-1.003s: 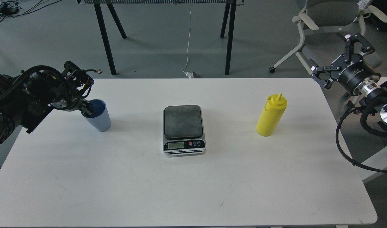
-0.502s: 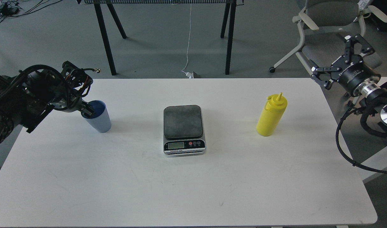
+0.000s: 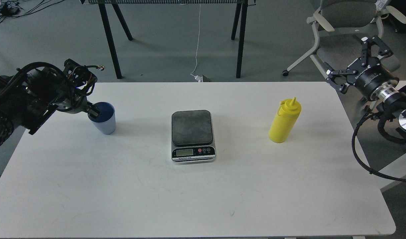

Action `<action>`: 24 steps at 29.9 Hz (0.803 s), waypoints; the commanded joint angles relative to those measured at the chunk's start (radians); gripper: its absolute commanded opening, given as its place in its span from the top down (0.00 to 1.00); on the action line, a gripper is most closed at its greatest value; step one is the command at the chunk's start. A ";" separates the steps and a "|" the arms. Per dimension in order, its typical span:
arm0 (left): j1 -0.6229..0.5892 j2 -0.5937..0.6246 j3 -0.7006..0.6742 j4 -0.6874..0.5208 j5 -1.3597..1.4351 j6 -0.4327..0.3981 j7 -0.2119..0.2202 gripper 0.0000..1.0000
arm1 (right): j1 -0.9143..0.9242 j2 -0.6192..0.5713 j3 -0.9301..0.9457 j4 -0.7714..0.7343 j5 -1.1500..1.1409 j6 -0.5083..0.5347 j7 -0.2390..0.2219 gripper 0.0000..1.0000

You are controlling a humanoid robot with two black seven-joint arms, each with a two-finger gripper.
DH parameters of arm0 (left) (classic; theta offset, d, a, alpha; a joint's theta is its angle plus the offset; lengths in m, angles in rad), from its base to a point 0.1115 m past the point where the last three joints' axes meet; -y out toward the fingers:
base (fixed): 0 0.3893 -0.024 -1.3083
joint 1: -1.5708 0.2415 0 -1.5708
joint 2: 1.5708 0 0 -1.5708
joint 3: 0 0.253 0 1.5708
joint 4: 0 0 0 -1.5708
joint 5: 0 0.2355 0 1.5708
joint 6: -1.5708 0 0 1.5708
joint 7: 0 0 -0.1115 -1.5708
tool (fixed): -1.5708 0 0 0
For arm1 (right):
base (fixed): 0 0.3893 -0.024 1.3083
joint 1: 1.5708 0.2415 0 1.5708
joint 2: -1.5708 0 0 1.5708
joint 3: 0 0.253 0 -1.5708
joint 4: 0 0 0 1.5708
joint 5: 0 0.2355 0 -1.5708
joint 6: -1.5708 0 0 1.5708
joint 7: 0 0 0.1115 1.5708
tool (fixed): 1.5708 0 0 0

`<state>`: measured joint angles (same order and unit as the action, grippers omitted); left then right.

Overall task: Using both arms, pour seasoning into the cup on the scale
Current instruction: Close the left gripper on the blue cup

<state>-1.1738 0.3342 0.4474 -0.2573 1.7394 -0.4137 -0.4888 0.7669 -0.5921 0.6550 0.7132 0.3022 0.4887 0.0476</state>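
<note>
The light-blue cup (image 3: 105, 122) stands upright at the table's left, held at its near-left rim by my left gripper (image 3: 92, 113), whose fingers pinch the rim. The scale (image 3: 193, 136) sits at the table's middle, its dark plate bare and its display facing me. The yellow seasoning bottle (image 3: 284, 122) stands upright to the right of the scale, nozzle up. My right gripper (image 3: 351, 61) is open and empty, beyond the table's far right corner, well apart from the bottle.
The white table (image 3: 203, 199) has its right edge close to my right arm. An office chair (image 3: 342, 23) stands behind the right gripper. Black table legs (image 3: 110, 39) and a white cable (image 3: 198, 39) are on the floor beyond.
The left gripper has shifted slightly up and to the right with the cup. The right arm, bottle and scale have not moved.
</note>
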 commanded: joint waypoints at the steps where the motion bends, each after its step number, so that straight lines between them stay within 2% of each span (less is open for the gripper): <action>1: 0.000 0.000 0.002 0.000 0.000 0.000 0.000 0.96 | 0.000 0.000 0.002 0.000 0.000 0.000 0.000 0.01; 24: -0.033 0.002 0.002 -0.002 0.000 -0.031 0.000 0.95 | 0.000 0.005 0.006 0.000 0.000 0.000 0.000 0.01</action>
<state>-1.2066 0.3360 0.4496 -0.2598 1.7397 -0.4442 -0.4887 0.7670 -0.5867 0.6590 0.7124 0.3022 0.4887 0.0476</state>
